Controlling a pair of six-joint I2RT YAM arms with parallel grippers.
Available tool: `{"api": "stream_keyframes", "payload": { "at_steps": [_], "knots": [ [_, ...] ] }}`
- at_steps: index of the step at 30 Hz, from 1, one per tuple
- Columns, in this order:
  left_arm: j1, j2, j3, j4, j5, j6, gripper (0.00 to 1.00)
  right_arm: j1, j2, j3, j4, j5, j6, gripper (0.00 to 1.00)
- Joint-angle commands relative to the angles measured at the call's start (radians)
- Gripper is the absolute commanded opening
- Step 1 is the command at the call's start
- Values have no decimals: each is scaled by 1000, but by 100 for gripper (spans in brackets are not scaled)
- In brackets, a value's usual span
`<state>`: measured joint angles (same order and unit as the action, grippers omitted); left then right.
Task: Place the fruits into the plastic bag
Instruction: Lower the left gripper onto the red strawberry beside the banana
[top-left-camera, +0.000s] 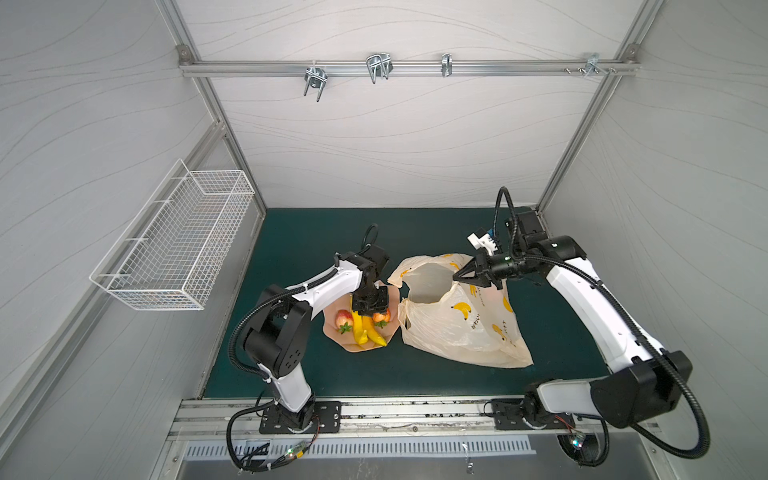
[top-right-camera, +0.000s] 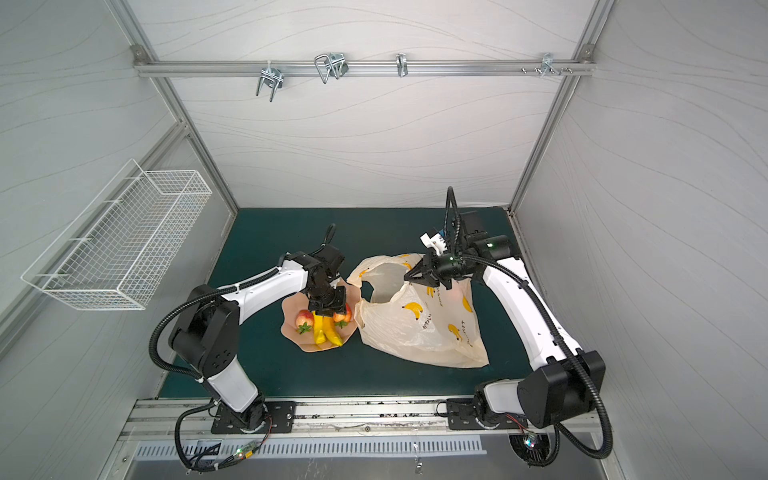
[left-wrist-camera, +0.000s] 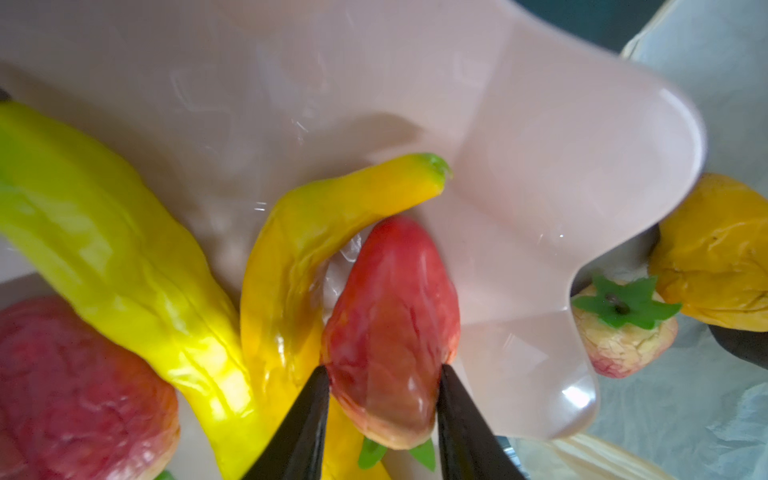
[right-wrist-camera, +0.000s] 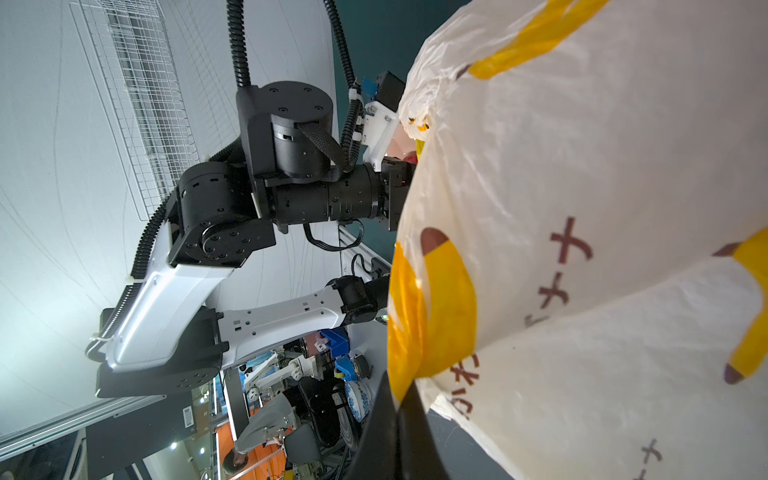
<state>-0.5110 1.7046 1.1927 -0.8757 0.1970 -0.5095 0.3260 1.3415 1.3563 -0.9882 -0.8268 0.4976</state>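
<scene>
You are looking at pale wave-lined wall panels (top-left-camera: 395, 137); an aluminium rail (top-left-camera: 415, 65) is carrying metal hooks (top-left-camera: 378, 66), a white wire basket (top-left-camera: 174, 241) is hanging on the left wall, a dark green mat (top-left-camera: 316, 232) is covering the floor.

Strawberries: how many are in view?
3: one strawberry between the left gripper's fingertips, one beyond the bananas, one pale past the plate's rim. Others may be hidden.

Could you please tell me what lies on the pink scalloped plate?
Two yellow toy bananas and two red toy strawberries, one between the left gripper's jaws. In both top views that gripper covers the pink plate's far part; the left wrist view shows it bare.
</scene>
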Motion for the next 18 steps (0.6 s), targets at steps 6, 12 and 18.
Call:
{"api": "stream_keyframes", "payload": {
  "at_steps": [6, 12, 18],
  "knots": [
    [4, -100, 100, -86, -77, 88, 38, 4, 9, 29, -14, -2, -8, 0],
    [5, -202, 197, -135, -140, 153, 38, 4, 15, 34, -18, -4, -14, 0],
    [5, -246, 256, -147, -144, 209, 38, 5, 19, 41, -21, -9, -19, 0]
  ]
}}
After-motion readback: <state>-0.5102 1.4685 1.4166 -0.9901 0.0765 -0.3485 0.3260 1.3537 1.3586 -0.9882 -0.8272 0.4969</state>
